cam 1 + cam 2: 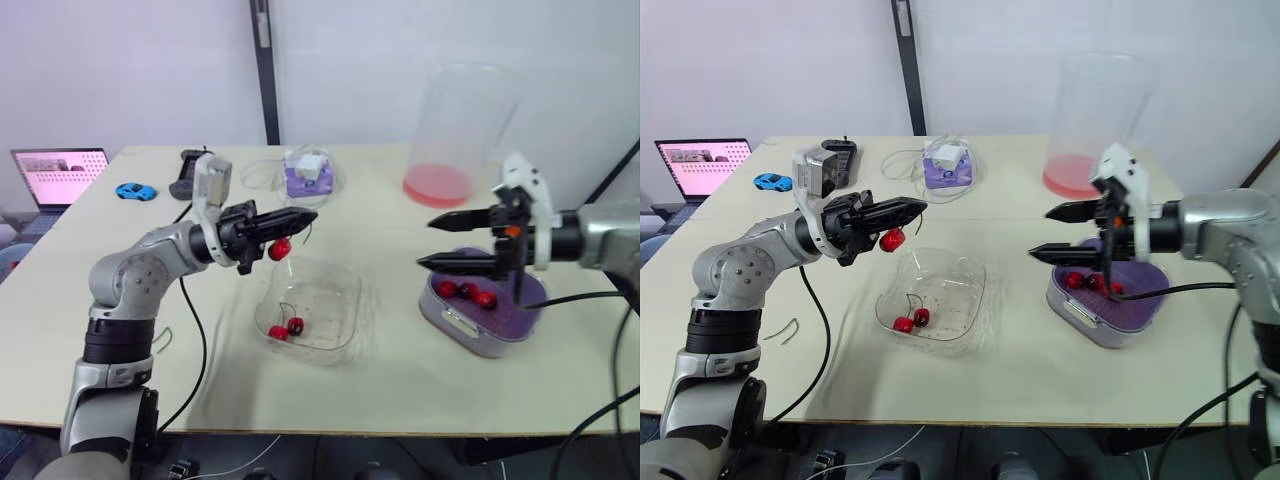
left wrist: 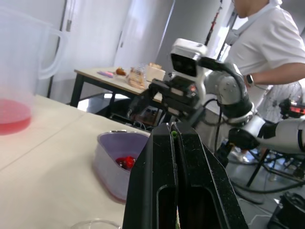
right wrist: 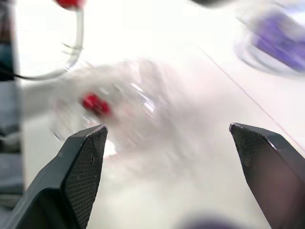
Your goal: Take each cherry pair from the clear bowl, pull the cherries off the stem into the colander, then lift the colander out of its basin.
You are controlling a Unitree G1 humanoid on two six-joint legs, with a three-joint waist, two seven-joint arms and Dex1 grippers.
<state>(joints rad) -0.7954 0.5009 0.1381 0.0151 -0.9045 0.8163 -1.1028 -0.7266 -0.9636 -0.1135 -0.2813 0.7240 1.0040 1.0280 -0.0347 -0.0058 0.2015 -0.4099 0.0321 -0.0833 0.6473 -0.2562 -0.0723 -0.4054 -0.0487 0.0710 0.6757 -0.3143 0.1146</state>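
Observation:
The clear bowl (image 1: 340,285) sits mid-table with one cherry pair (image 1: 287,327) lying in it. Above the bowl's far left corner my left gripper (image 1: 310,215) is shut on a green stem (image 2: 174,134), and a red cherry (image 1: 279,248) hangs under its fingers. To the right, the purple colander in its basin (image 1: 497,345) holds three loose cherries (image 1: 467,291). My right gripper (image 1: 427,243) hovers open just left of the colander, its tips pointing toward the bowl (image 3: 128,105), with nothing between them.
A tall clear pitcher (image 1: 457,125) with red liquid stands behind the colander. At the table's back are a purple box with a white charger (image 1: 307,174), a black device (image 1: 187,173), a blue toy car (image 1: 134,190) and a laptop (image 1: 57,172). A person (image 2: 267,43) stands to the right of the table.

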